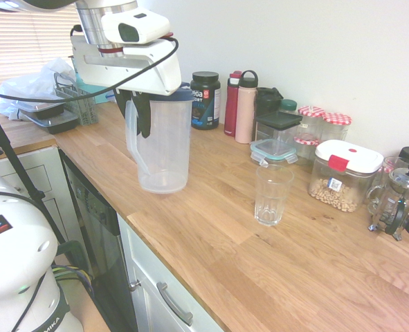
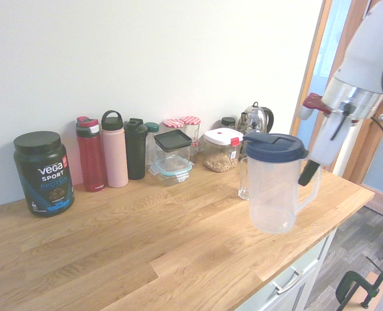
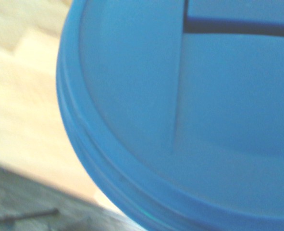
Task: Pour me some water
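Observation:
A clear plastic pitcher (image 1: 164, 149) (image 2: 274, 194) with a dark blue lid (image 3: 204, 120) is held upright in the air near the counter's front edge. Its base does not touch the wood, and no water level shows in it. My gripper (image 1: 140, 111) (image 2: 310, 172) comes down from above and is shut on the pitcher's handle. An empty drinking glass (image 1: 272, 196) (image 2: 244, 184) stands upright on the counter a short way beyond the pitcher, apart from it. In the wrist view the blue lid fills almost the whole picture.
Along the wall stand a black protein tub (image 1: 205, 99), red and pink bottles (image 1: 244, 107), stacked clear food boxes (image 1: 277, 135), a red-clipped container of nuts (image 1: 342, 173) and a French press (image 1: 398, 200). A dish rack (image 1: 76, 100) sits behind the arm.

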Robot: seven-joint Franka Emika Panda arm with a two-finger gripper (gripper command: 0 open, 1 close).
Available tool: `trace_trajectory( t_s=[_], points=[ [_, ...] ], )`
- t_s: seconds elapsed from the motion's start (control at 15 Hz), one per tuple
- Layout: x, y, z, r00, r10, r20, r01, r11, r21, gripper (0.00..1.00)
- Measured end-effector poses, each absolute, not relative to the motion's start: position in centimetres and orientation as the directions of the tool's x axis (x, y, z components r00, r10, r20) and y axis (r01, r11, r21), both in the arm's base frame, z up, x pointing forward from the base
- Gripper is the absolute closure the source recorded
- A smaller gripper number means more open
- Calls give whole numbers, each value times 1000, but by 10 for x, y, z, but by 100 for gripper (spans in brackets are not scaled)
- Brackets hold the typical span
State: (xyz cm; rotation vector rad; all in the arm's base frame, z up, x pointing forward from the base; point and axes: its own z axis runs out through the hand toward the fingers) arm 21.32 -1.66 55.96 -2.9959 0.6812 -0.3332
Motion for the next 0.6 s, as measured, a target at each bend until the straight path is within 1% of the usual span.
trace_trajectory(
  t_s=[0.13,0.33,0.6],
  points=[
    [198,-55,562,910,-353,218,-342,-936,-84,100],
    [186,-124,550,946,-241,216,-222,-969,-108,100],
    [175,-211,544,966,-141,216,-114,-984,-133,100]
  ],
)
